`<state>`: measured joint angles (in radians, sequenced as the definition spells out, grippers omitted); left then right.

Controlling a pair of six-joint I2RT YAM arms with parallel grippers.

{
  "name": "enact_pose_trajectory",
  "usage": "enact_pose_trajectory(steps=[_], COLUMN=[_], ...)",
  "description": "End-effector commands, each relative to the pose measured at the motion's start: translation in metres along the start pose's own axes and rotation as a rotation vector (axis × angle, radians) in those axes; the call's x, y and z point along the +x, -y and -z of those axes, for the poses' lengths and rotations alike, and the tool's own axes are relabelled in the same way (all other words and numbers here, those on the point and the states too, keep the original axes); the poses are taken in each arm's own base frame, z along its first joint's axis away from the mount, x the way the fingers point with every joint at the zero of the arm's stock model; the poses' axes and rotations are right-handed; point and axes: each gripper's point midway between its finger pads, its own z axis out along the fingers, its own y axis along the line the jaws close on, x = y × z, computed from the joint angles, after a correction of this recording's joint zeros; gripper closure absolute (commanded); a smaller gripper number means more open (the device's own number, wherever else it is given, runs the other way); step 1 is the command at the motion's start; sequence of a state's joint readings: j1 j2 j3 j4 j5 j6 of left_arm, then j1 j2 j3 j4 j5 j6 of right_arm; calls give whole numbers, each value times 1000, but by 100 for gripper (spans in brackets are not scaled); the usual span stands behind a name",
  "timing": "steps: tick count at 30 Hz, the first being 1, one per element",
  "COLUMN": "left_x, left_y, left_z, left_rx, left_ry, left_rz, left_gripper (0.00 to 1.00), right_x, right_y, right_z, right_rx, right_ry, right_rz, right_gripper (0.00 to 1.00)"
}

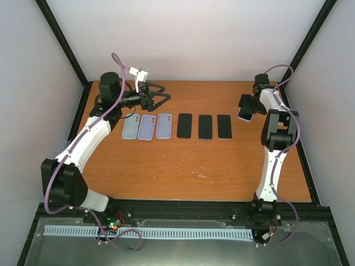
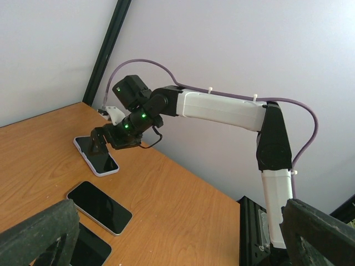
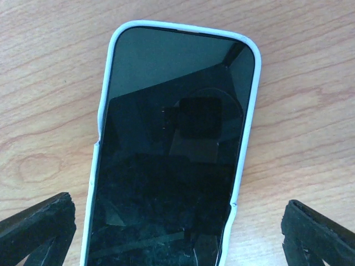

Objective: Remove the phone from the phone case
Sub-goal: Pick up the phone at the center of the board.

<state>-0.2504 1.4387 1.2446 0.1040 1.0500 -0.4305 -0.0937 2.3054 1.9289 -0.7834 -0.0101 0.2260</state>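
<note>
Phone (image 3: 172, 166): one, dark screen up, seated in a pale blue case (image 3: 183, 27) whose rim shows round the top and both long sides. It lies flat on the wooden table (image 1: 194, 166), directly between the fingers (image 3: 39, 227) of the right gripper (image 3: 177, 219), its length running away from them. A strip of bare wood shows between each finger and the case, narrow on one side and broad on the other, so neither finger touches it.

Right gripper: jaws spread wide, nothing held, poised just over the phone.

Left gripper (image 1: 158, 95): jaws likewise wide apart, with only air between its fingers (image 2: 39, 235). It is raised off the table and turned sideways toward the right arm, well apart from the cased phone.

Black phones (image 1: 205, 126): three, glossy faces up, side by side in a row, lying between the two grippers and on the near side of both pairs of fingers.

Pale cases (image 1: 146, 127): three, blue to lilac, continuing the same row, close to the left fingers on their near side. Whether anything sits inside them cannot be told.
</note>
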Motion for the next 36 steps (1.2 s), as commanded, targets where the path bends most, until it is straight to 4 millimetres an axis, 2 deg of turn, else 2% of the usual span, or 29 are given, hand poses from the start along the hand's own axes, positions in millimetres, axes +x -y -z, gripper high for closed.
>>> enact_pose_trajectory(steps=[1, 5, 11, 15, 22, 29, 36], left_x=[-14, -14, -13, -12, -11, -11, -11], left_y=[9, 10, 10, 10, 10, 12, 11], left_z=[5, 6, 7, 7, 8, 8, 8], left_rx=[-1, -2, -4, -3, -3, 8, 9], left_ry=[24, 24, 25, 24, 26, 24, 26], left_rz=[-59, -61, -60, -60, -59, -56, -55], left_gripper=[0, 0, 0, 0, 0, 0, 0], right_x=[-13, -8, -2, -4, -11, -8, 0], right_y=[-1, 4, 0, -2, -9, -14, -1], right_z=[-7, -19, -32, -32, -20, -25, -38], right_rx=[18, 44, 30, 18, -6, -14, 60], right_ry=[44, 21, 5, 10, 37, 25, -6], right_rz=[-2, -10, 6, 11, -11, 9, 7], right_gripper=[0, 0, 0, 0, 0, 0, 0])
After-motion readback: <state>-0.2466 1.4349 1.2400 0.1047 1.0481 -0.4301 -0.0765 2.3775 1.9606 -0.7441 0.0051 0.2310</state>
